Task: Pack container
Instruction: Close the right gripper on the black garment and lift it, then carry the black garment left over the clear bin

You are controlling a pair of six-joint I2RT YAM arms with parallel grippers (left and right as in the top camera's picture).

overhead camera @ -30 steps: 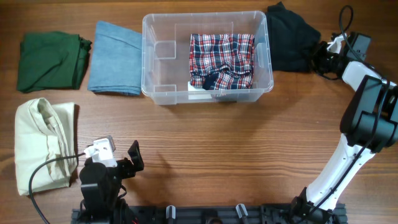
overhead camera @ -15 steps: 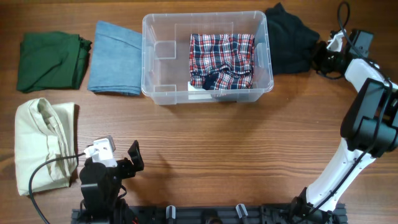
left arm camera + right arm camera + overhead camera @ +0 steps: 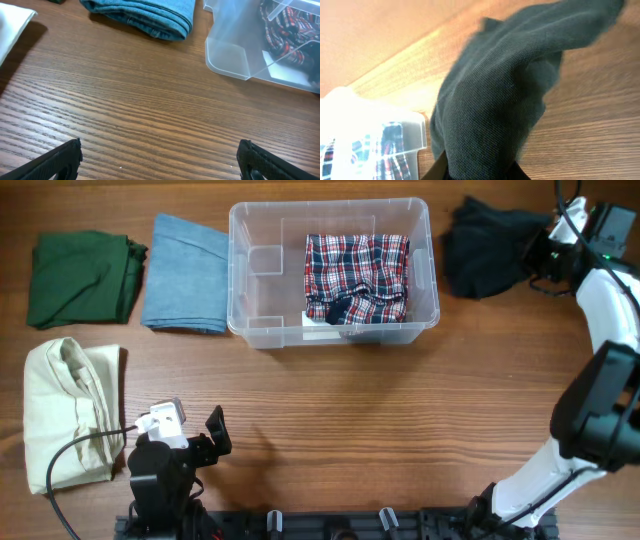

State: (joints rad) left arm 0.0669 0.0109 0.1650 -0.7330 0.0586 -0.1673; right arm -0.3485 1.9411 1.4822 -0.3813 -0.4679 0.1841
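The label [image 3: 322, 331] on the container [image 3: 264, 292] is illegible.

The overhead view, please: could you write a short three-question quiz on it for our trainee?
1. True or false: the plaid garment lies inside the container.
2. Multiple choice: what is the right pincer shut on? A, the black garment; B, the container's rim; C, nothing.
3. Short answer: is the left pincer open or shut?

Key: 1 true; 2 A; 3 open.
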